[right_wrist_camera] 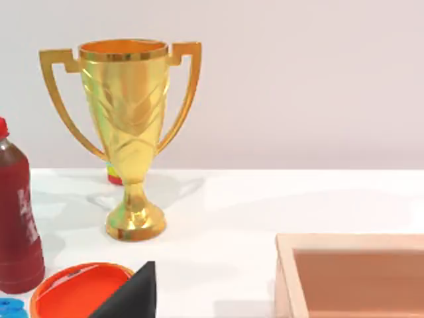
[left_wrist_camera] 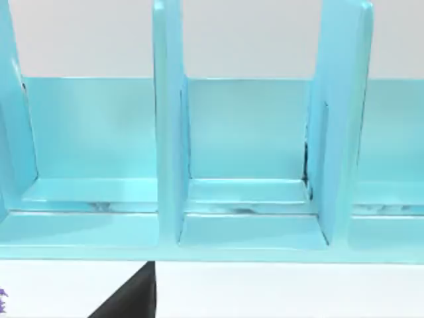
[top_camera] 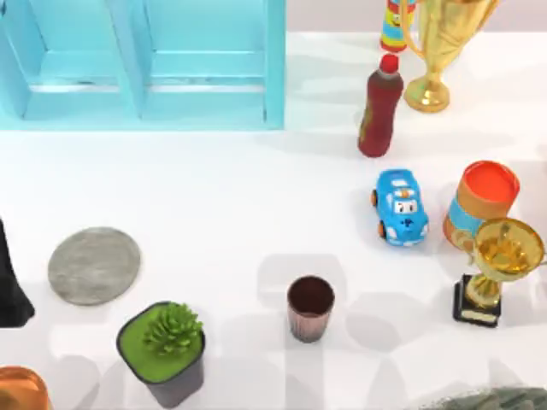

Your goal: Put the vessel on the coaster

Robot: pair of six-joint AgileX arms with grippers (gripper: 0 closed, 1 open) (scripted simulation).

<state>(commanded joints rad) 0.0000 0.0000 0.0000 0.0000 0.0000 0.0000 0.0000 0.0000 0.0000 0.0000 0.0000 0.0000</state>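
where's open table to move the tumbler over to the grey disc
Bare white table runs from the tumbler left toward the coaster, bordered above by the blue shelf and below by the plant pot. The right side is crowded: toy car, orange-lidded can, trophy.

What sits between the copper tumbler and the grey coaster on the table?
In the top view, the potted succulent sits just below the line from the tumbler to the coaster.

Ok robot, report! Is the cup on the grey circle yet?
Not yet. Cup upright mid-table, untouched. Coaster bare, off to the left. Plant pot sits between them, near the front.
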